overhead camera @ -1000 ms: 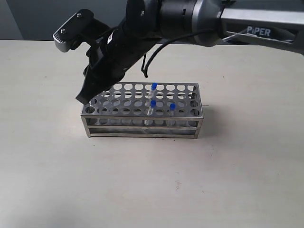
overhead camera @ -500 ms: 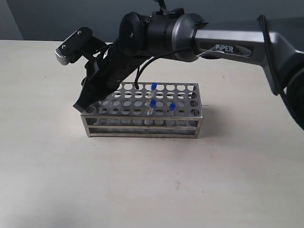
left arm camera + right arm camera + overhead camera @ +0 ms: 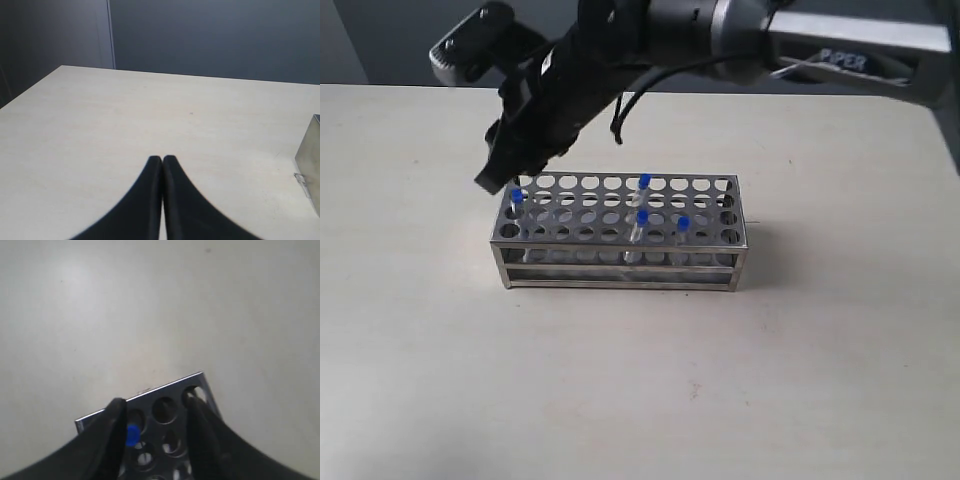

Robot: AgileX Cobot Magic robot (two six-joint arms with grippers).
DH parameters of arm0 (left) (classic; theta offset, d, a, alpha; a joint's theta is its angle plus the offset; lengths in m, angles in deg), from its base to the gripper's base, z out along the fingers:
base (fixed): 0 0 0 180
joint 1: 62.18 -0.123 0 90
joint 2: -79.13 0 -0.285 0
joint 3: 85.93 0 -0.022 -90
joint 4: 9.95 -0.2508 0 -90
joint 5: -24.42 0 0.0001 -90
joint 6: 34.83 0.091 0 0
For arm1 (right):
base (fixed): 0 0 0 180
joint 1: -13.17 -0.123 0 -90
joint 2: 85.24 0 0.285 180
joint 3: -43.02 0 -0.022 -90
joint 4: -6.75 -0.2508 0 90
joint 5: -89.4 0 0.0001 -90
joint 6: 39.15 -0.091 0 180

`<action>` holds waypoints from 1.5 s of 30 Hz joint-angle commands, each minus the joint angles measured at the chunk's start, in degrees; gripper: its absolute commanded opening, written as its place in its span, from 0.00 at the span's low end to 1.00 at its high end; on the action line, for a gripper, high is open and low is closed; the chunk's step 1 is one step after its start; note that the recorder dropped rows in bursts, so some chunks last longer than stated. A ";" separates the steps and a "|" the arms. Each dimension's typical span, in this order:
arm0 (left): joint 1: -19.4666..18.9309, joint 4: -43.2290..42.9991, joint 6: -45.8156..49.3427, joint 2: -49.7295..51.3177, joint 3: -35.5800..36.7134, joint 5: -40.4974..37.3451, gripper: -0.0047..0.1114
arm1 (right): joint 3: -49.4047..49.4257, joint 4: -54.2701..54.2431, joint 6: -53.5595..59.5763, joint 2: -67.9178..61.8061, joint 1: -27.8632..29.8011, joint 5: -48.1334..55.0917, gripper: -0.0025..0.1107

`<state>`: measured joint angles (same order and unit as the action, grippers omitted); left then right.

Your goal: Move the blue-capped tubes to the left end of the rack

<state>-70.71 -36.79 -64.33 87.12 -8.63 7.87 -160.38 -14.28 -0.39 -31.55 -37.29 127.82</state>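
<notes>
The steel rack [image 3: 620, 262] stands mid-table. One blue-capped tube [image 3: 517, 198] stands in a hole at its left end. Three more blue-capped tubes [image 3: 645, 182] [image 3: 642, 217] [image 3: 683, 225] stand right of the middle. My right gripper [image 3: 498, 183] hangs open just above the left end, its fingers apart from the tube. In the right wrist view the blue cap [image 3: 132, 435] sits beside one finger [image 3: 116, 415] of the open right gripper [image 3: 154, 407], over the rack's corner [image 3: 172, 386]. My left gripper [image 3: 162, 159] is shut and empty, low over bare table.
The right arm [image 3: 740, 35] reaches in from the upper right, over the back of the rack. In the left wrist view a shiny metal corner [image 3: 310, 155] shows at the frame's edge. Pale tabletop [image 3: 640, 380] lies all around the rack.
The right gripper has opened and lifted up off the rack's left end. A blue-capped tube now stands uncovered there.
</notes>
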 commanded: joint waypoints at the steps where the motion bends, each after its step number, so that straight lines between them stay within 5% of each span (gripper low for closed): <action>1: 0.15 -0.17 -0.10 -0.20 -0.08 -0.12 0.05 | -0.49 0.18 -0.47 4.44 3.70 3.18 0.37; 12: 0.15 -0.17 -0.10 -0.20 -0.08 -0.12 0.05 | 2.97 -0.03 -6.23 6.12 16.60 11.54 0.37; 23: 0.15 -0.17 -0.10 -0.20 -0.08 -0.12 0.05 | 5.02 2.49 -5.74 2.38 16.39 12.98 0.38; 29: 0.15 -0.17 -0.10 -0.20 -0.08 -0.12 0.05 | 5.02 2.58 -2.82 2.08 16.03 15.14 0.62; 45: 0.15 -0.17 -0.10 -0.20 -0.08 -0.12 0.05 | 4.91 -0.31 -2.86 -1.81 16.03 13.26 0.59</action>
<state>-70.71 -36.79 -64.33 87.12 -8.63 7.87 -155.48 -14.82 -3.69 -33.18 -21.36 141.84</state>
